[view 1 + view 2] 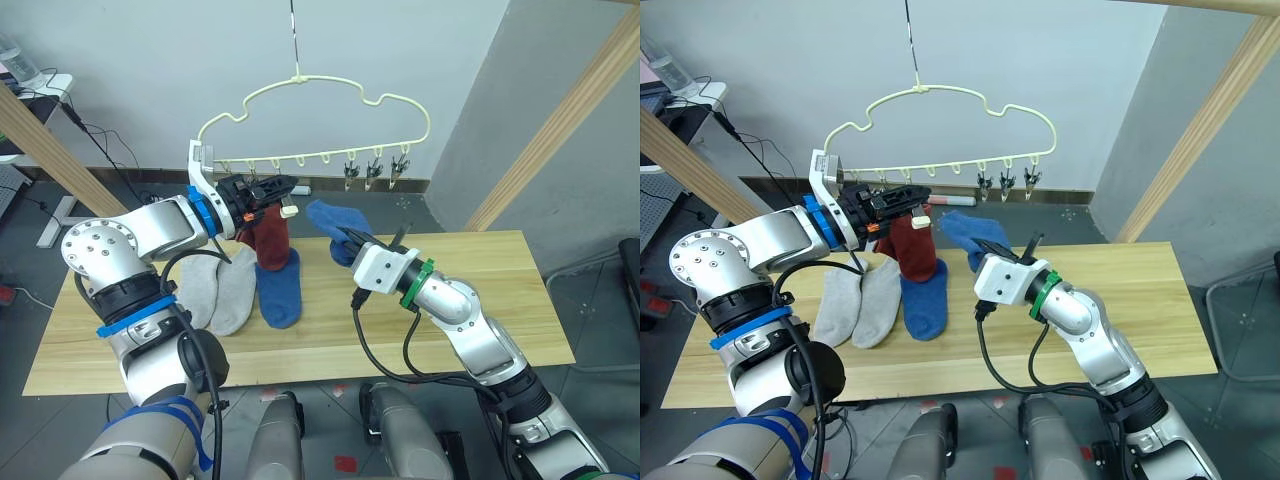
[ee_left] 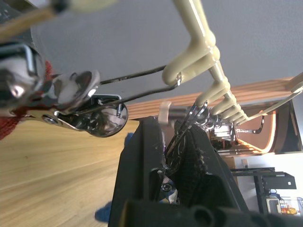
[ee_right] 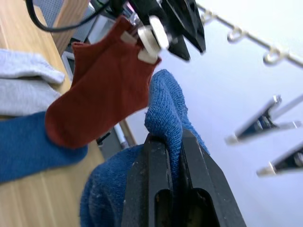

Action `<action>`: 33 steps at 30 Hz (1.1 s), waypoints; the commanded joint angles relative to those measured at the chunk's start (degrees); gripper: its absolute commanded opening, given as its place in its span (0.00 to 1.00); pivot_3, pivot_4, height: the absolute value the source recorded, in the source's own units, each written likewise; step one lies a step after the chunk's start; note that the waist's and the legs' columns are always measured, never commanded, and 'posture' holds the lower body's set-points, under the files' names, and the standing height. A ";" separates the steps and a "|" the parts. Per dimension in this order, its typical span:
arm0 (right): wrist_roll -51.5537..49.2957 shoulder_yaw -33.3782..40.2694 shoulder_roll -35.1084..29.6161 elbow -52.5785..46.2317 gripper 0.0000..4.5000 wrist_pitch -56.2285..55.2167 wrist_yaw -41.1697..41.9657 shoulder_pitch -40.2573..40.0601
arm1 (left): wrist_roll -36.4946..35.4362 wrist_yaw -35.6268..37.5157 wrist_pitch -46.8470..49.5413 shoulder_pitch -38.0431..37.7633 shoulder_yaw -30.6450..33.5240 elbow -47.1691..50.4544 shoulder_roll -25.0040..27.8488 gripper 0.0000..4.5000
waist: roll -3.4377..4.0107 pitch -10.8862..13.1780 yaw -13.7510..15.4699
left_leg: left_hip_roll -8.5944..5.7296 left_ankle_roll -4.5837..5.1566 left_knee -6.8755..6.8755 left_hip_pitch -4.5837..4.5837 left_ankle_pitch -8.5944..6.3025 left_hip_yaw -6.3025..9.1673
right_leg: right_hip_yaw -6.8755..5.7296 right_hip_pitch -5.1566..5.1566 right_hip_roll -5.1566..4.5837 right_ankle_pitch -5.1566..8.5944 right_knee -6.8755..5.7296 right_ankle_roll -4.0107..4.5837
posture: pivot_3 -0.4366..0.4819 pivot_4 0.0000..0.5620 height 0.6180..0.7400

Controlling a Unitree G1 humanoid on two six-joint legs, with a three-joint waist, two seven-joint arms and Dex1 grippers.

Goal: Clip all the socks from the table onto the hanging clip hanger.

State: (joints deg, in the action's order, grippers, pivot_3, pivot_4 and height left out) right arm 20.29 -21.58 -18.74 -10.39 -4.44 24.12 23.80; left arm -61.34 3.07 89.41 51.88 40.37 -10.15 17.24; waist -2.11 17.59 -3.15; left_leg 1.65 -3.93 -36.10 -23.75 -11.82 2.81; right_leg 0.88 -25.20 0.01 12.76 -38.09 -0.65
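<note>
Left gripper: fingers pressing together on a metal clip of the clip hanger, apparently squeezing it open; working at the hanger's left end, just beside the hanging rust-red sock.

Right gripper: fingers pinching a fold of a blue sock, holding it raised off the table, below the hanger's middle and to the right of the red sock.

Key relation: the held blue sock is hanging below and to the right of the clip under the left gripper; its pinched fold is pointing up toward the clip row, the rest drooping behind the fingers. The right arm is the nearer carrier; the left is already at the clip.

Clip hanger: hanging by its hook on a cord; three free clips bunching at its right end.

Obstruction: the red sock is hanging directly beside the target clip, likely brushing the incoming blue one.

Below the hanger, on the table: two grey socks side by side; one blue sock just right of them, partly under the red sock's toe.
</note>
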 commanded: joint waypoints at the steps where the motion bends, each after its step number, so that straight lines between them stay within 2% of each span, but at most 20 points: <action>1: 0.27 0.01 -0.07 -2.25 0.01 -3.69 -0.13 0.67 | 1.10 -1.45 0.58 -0.80 -0.10 -0.86 -0.31 0.06 | 0.00 0.00 0.00 | 0.00 0.00 0.00 0.00 0.00 -0.01 | 0.01 0.01 0.00 0.00 0.00 0.00 | 0.43 0.54 1.00; 12: 0.02 -0.52 -0.17 -3.41 0.01 -9.42 1.14 -0.46 | 0.56 -2.75 0.31 -1.21 0.96 -0.11 -0.60 0.06 | 0.00 0.00 0.00 | 0.01 0.01 0.00 0.01 0.00 0.00 | 0.00 0.01 0.00 0.00 -0.01 0.00 | 0.45 0.54 1.00; 33: 1.72 -0.44 5.59 -1.97 0.01 -6.04 -0.30 1.97 | 0.39 -2.35 -0.10 -1.17 -0.20 -0.19 -0.20 0.06 | 0.00 0.00 0.06 | 0.00 0.01 0.00 0.01 0.00 0.01 | -0.01 0.01 -0.02 0.00 -0.01 0.00 | 0.44 0.56 1.00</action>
State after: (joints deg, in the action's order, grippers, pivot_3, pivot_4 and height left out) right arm 21.71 -22.55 -13.38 -10.94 -10.32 24.62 25.41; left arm -61.67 1.38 88.40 51.92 40.75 -10.03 16.53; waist -2.11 17.59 -3.08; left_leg 1.65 -3.92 -36.10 -23.74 -11.82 2.82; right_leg 0.87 -25.19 -0.01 12.76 -38.09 -0.65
